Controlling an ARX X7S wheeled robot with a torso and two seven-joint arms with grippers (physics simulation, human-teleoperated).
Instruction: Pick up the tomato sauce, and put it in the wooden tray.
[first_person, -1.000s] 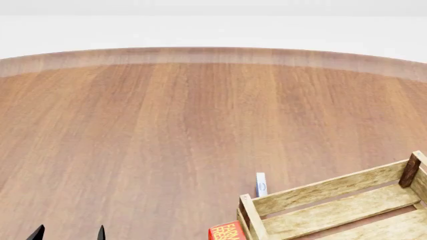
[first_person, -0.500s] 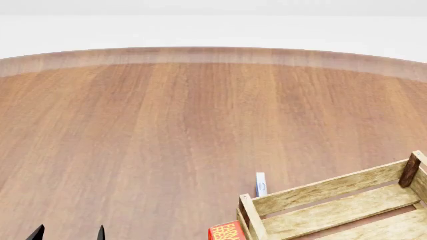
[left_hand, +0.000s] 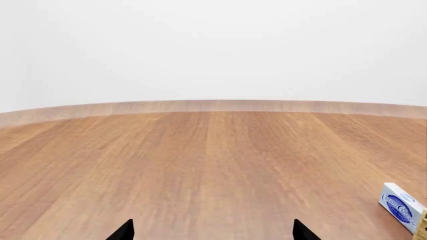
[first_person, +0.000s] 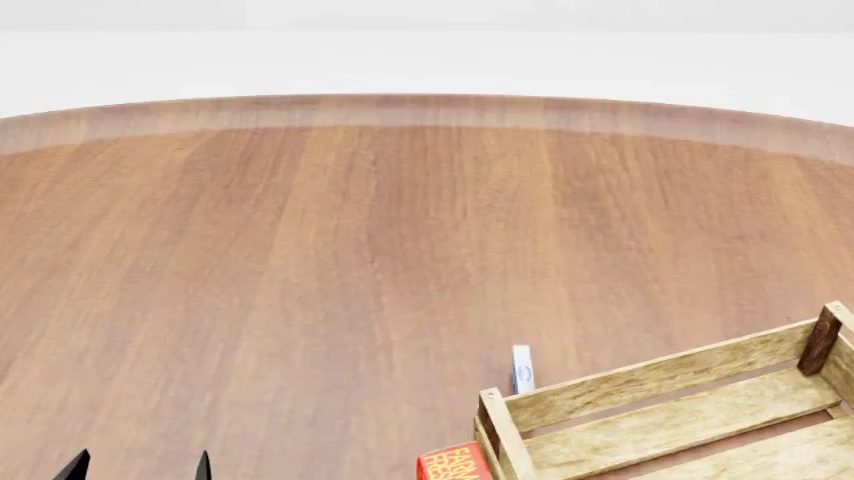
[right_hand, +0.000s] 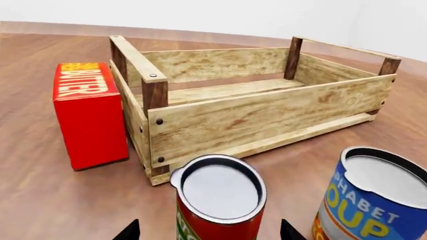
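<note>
In the right wrist view, the right pincer (right_hand: 208, 231) has its two black tips spread apart, one on each side of the tomato sauce can (right_hand: 219, 200), without touching it. The can stands upright on the table (right_hand: 40, 200), silver top up. Just beside it stands a blue-and-orange soup can (right_hand: 367, 200), also upright. Beyond both cans sits the wooden crate (right_hand: 267, 117), with nothing visible inside it; the tomato sauce can is outside it, near its nearest corner post. A red butter box (right_hand: 89, 112) stands against the crate's short side.

In the head view, the left pincer (first_person: 139, 468) shows only as two black tips at the lower edge, held apart over bare table. Further off, a corner of the crate and the top of the red box appear at the lower right, with a small blue-and-white box (first_person: 523, 369) standing just behind the crate's far wall. The tomato sauce can is out of this view.
</note>
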